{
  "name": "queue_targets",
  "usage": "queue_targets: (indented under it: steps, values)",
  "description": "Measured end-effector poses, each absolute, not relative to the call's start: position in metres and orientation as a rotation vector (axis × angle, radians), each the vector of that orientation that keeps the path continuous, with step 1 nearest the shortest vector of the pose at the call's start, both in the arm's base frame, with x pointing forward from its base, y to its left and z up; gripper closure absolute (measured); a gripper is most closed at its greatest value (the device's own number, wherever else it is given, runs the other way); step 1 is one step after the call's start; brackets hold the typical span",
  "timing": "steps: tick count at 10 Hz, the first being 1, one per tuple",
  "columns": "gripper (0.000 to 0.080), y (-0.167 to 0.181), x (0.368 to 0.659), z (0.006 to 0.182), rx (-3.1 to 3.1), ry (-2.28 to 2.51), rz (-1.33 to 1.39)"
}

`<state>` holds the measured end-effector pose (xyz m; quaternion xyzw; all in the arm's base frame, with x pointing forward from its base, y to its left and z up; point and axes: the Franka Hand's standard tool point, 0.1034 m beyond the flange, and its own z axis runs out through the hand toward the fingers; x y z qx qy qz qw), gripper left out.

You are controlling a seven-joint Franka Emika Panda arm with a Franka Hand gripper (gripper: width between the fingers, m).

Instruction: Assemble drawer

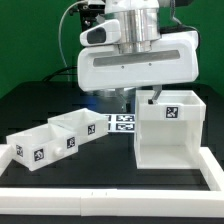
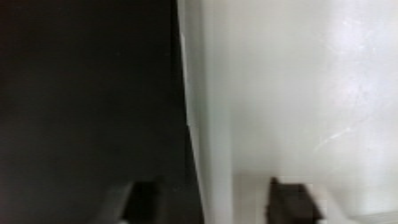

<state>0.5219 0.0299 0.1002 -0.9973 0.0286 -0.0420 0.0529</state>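
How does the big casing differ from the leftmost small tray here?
The casing is far larger and taller than the tray. The casing stands at the exterior view's right, the tray at its left. The gripper straddles a casing wall; the tray stands free. Both are white with tags.

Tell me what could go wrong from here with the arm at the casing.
The jaws straddle one casing wall, which sits nearer one finger; closing could shove or tilt the casing. The nearer tray lies close by on the exterior view's left; a dragged casing might bump it.
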Motion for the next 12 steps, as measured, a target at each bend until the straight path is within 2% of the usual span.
queue_targets:
  steps: [1,2,3,5,6,8,9,12]
  values:
    - [0.0599,0.030,0.522,0.100,-3.032,0.087,-0.128]
    - [0.0746,0.029,0.522,0.100,-3.032,0.088,-0.128]
    - [0.0762,0.027,0.522,0.100,-3.033,0.094,-0.128]
    - [0.0765,0.016,0.524,0.101,-3.035,0.163,-0.133]
    - [0.0765,-0.001,0.527,0.102,-3.042,0.208,-0.144]
    - [0.0765,-0.019,0.529,0.106,-2.977,0.614,-0.186]
    - [0.0765,-0.014,0.526,0.105,-2.902,0.849,-0.177]
    - [0.0765,-0.006,0.522,0.102,-2.749,1.133,-0.103]
